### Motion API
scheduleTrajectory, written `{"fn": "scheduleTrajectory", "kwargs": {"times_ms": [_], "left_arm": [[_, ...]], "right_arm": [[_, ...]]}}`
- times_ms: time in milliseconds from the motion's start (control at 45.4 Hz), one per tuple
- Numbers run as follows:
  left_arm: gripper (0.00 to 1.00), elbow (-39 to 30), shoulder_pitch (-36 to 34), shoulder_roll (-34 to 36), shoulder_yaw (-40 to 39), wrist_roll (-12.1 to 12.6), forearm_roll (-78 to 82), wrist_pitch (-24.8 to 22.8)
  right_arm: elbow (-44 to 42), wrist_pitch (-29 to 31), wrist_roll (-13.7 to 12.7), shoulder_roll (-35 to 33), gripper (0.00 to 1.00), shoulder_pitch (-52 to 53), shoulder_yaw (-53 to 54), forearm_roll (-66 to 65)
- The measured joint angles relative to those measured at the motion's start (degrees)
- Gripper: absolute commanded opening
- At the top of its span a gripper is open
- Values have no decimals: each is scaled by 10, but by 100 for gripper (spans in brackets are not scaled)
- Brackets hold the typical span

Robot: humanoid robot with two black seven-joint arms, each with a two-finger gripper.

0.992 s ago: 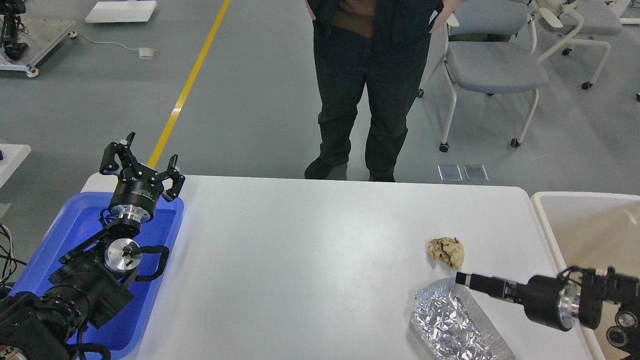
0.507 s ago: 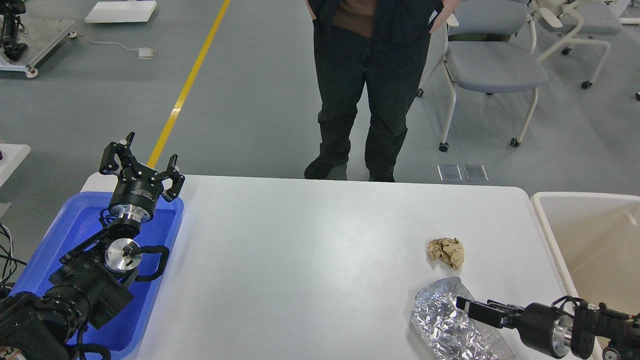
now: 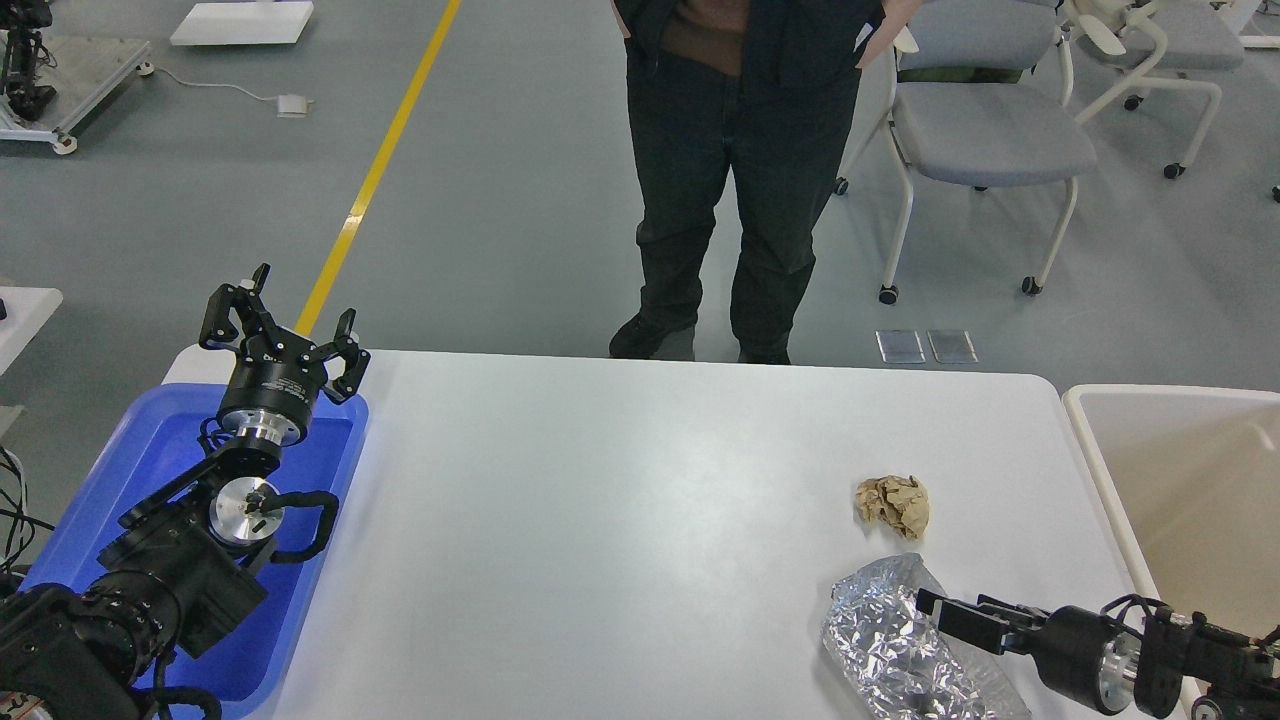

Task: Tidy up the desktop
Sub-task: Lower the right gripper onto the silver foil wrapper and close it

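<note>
Seen from the head: right gripper low at the near right of the desktop, pointing left, its dark fingers against the crumpled foil bag; impossible to tell whether spread or closed. Just beyond this gripper, a crumpled brown paper ball, lying apart from the foil. To its right, past the table edge, the beige bin. Left gripper raised over the far end of the blue tray, 2 fingers spread wide, nothing between them. Desktop stretching to the right of this gripper. Beyond the far table edge, a standing person and a grey chair.
</note>
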Motion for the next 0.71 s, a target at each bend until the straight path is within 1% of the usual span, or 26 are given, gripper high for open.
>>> {"fn": "scheduleTrajectory", "kwargs": {"times_ms": [375, 419, 485, 551, 595, 683, 705], "left_arm": [[100, 0, 0, 0, 0, 0, 0, 0], [100, 0, 0, 0, 0, 0, 0, 0], [100, 0, 0, 0, 0, 0, 0, 0], [100, 0, 0, 0, 0, 0, 0, 0], [100, 0, 0, 0, 0, 0, 0, 0], [100, 0, 0, 0, 0, 0, 0, 0], [100, 0, 0, 0, 0, 0, 0, 0]], "right_arm": [[-35, -1, 42, 7, 100, -12, -6, 2], [-38, -1, 44, 8, 98, -14, -6, 3], [-42, -1, 49, 8, 96, -16, -6, 3], [-46, -2, 53, 9, 90, -20, -5, 3], [-49, -2, 55, 11, 88, -22, -4, 3], [-55, -2, 62, 14, 79, -25, -3, 3], [-58, -2, 64, 16, 78, -26, -3, 4]]}}
